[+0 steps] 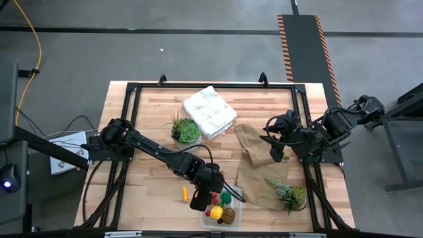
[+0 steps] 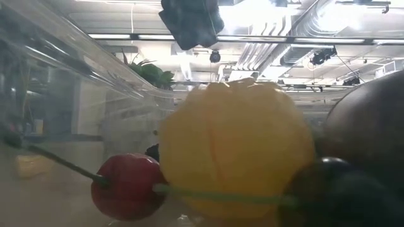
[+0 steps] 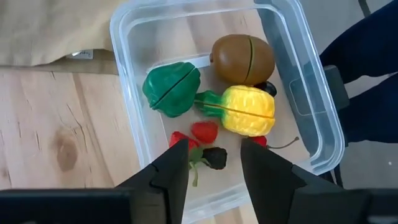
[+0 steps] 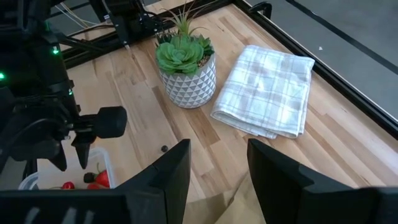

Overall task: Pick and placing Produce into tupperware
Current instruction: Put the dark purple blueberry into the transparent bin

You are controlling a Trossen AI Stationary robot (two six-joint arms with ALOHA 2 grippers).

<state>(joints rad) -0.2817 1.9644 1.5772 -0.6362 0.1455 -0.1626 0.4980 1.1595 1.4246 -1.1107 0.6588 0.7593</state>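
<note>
The clear tupperware (image 3: 127, 93) stands near the table's front edge (image 1: 238, 206). In it lie a green piece (image 3: 172, 88), a brown kiwi ball (image 3: 242, 59), a yellow pineapple (image 3: 249, 111), red berries (image 3: 204, 131) and a dark berry (image 3: 216, 157). An orange stick (image 1: 185, 193) lies on the wood just left of the box. My left gripper (image 3: 214, 168) hovers open over the box's left end, above the berries, with nothing between its fingers. My right gripper (image 4: 217, 171) stands open and raised over the brown paper bag (image 1: 261, 165), at the right.
A potted succulent (image 1: 185, 130) and a folded white cloth (image 1: 209, 111) sit at the back centre. A second succulent (image 1: 291, 195) stands on the bag's front right corner. A black frame (image 1: 211, 84) runs around the table. In the low view the pineapple (image 2: 237, 148) fills the foreground.
</note>
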